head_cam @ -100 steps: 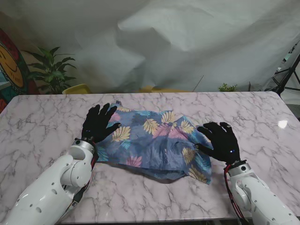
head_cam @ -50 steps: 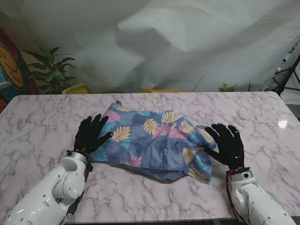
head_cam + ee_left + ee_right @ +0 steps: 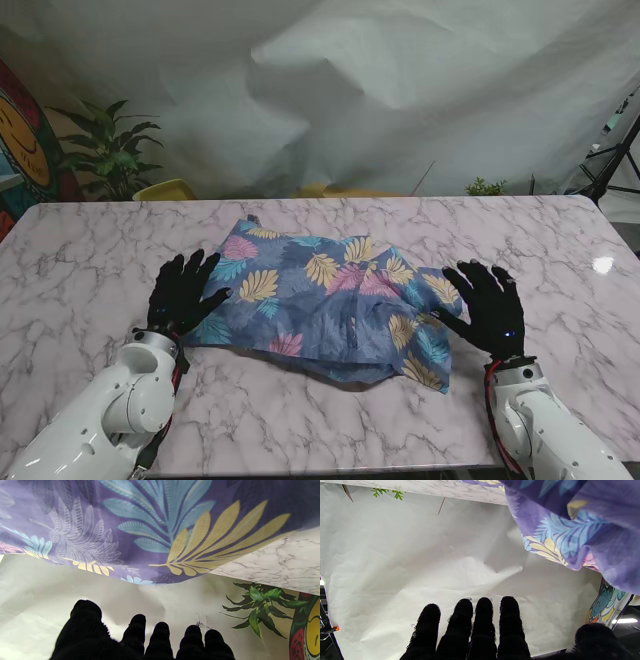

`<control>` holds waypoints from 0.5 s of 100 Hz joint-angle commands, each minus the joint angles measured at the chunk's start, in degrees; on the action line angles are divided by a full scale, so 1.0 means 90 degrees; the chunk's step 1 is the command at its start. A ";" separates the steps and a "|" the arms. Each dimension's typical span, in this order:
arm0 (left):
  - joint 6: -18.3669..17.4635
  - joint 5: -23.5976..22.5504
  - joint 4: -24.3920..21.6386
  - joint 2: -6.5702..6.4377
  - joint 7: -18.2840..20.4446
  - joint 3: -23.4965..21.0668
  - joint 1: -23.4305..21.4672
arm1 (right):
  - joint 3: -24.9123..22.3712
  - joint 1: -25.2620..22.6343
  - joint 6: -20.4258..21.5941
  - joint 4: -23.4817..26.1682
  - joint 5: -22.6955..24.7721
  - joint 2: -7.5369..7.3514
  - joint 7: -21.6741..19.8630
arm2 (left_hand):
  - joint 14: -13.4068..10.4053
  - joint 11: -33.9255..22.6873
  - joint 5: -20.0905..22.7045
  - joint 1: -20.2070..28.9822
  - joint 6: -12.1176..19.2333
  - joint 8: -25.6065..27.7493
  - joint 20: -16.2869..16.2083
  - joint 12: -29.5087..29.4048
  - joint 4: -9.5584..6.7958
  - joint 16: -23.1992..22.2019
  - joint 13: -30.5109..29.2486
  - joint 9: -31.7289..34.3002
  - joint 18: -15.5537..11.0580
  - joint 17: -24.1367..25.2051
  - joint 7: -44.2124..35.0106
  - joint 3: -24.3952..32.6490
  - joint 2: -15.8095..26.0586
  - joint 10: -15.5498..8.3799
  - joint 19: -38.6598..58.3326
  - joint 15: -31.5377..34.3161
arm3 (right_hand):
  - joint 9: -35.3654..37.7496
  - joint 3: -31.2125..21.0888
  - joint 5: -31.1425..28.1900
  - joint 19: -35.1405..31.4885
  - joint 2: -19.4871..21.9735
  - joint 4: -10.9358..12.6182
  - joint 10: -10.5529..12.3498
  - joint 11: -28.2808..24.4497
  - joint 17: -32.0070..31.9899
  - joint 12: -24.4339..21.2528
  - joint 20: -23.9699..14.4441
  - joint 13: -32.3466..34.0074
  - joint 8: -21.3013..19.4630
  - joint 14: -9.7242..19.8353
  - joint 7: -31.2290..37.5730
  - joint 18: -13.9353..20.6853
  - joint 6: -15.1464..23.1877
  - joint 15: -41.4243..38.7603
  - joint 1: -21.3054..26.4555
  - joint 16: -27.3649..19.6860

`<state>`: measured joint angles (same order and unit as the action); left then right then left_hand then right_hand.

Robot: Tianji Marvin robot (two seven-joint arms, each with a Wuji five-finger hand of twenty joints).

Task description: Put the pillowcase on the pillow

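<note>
A pillow in a blue pillowcase point(image 3: 330, 300) printed with yellow, teal and pink leaves lies flat on the marble table point(image 3: 90, 250), near the middle. My left hand point(image 3: 183, 292) in its black glove hovers at the pillow's left edge, fingers spread, holding nothing. At the pillow's right edge my right hand point(image 3: 489, 306) is likewise spread flat and empty. The left wrist view shows the leafy fabric point(image 3: 155, 530) beyond my fingertips point(image 3: 160, 632). In the right wrist view the fabric point(image 3: 585, 525) sits off to one side of my fingers point(image 3: 482, 627).
A crumpled white backdrop point(image 3: 400, 90) hangs behind the table. A potted plant point(image 3: 112, 150) and a colourful painted panel point(image 3: 25, 140) stand at the far left. A small green sprig point(image 3: 485, 186) and a tripod point(image 3: 615, 150) are at the far right.
My left hand has slid off the pillow's upper left part, back toward me and outward to its left edge. My right hand has drawn slightly right and nearer to me.
</note>
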<state>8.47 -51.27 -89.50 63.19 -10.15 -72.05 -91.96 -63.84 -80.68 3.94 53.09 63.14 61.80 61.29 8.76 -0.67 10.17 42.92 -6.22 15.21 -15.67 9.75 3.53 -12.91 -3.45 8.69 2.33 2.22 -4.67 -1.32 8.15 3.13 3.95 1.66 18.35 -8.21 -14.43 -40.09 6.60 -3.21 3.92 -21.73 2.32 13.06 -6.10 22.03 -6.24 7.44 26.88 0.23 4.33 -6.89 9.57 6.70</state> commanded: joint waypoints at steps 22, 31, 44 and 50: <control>0.0044 -0.0018 -0.0023 -0.0014 0.0085 0.0008 -0.0035 | 0.0123 0.0098 0.0011 -0.0159 -0.0086 0.0061 0.0084 | -0.0019 0.0142 0.0048 0.0073 -0.0128 0.0057 0.0088 -0.0026 -0.0182 -0.0031 0.0247 -0.0319 -0.0005 0.0008 0.0156 -0.0093 0.0119 0.0055 -0.0242 -0.0144 | 0.0056 0.0234 -0.0120 0.0197 0.0346 0.0056 -0.0047 0.0194 -0.0033 -0.0101 0.0129 0.0039 0.0156 0.0081 -0.0140 0.0177 -0.0183 0.0393 0.0262 -0.0128; 0.0030 0.0010 0.0023 -0.0003 0.0017 0.0018 -0.0013 | 0.0141 0.0123 0.0025 -0.0205 -0.0125 0.0077 0.0135 | -0.0026 0.0141 0.0052 0.0091 -0.0135 0.0059 0.0088 -0.0022 -0.0183 -0.0029 0.0245 -0.0320 -0.0001 0.0009 0.0155 -0.0089 0.0115 0.0068 -0.0241 -0.0145 | 0.0136 0.0246 -0.0177 0.0199 0.0336 0.0058 -0.0032 0.0201 -0.0008 -0.0103 0.0134 0.0092 0.0145 0.0073 -0.0122 0.0160 -0.0176 0.0380 0.0289 -0.0123; 0.0037 0.0005 0.0026 0.0001 -0.0013 0.0000 -0.0032 | 0.0134 0.0115 0.0006 -0.0194 -0.0154 0.0090 0.0104 | -0.0028 0.0138 0.0049 0.0111 -0.0135 0.0060 0.0081 -0.0016 -0.0185 -0.0033 0.0243 -0.0316 -0.0003 0.0006 0.0156 -0.0086 0.0113 0.0050 -0.0232 -0.0141 | 0.0203 0.0266 -0.0225 0.0204 0.0339 0.0060 -0.0029 0.0222 0.0010 -0.0107 0.0140 0.0119 0.0133 0.0068 -0.0111 0.0157 -0.0161 0.0375 0.0315 -0.0119; 0.0049 0.0005 0.0028 0.0004 -0.0035 -0.0005 -0.0037 | 0.0131 0.0114 0.0000 -0.0195 -0.0172 0.0099 0.0101 | -0.0031 0.0136 0.0056 0.0123 -0.0138 0.0061 0.0078 -0.0012 -0.0186 -0.0035 0.0243 -0.0315 -0.0004 0.0007 0.0154 -0.0082 0.0115 0.0046 -0.0229 -0.0139 | 0.0246 0.0276 -0.0260 0.0206 0.0343 0.0061 -0.0029 0.0229 0.0022 -0.0108 0.0143 0.0142 0.0125 0.0068 -0.0100 0.0145 -0.0147 0.0368 0.0325 -0.0116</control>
<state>8.65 -51.35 -89.35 63.07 -10.91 -72.11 -92.20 -62.65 -79.60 4.13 51.21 61.72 62.41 62.37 8.76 -0.67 10.18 43.67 -6.57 15.22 -15.67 9.74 3.53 -12.91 -3.45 8.69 2.33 2.22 -4.60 -1.32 8.15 3.13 3.95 1.66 20.04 -6.87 -15.93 -39.66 6.61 -3.21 3.91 -20.90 2.59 12.54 -5.60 22.24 -5.69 7.45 26.76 0.23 4.33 -6.89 10.91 6.32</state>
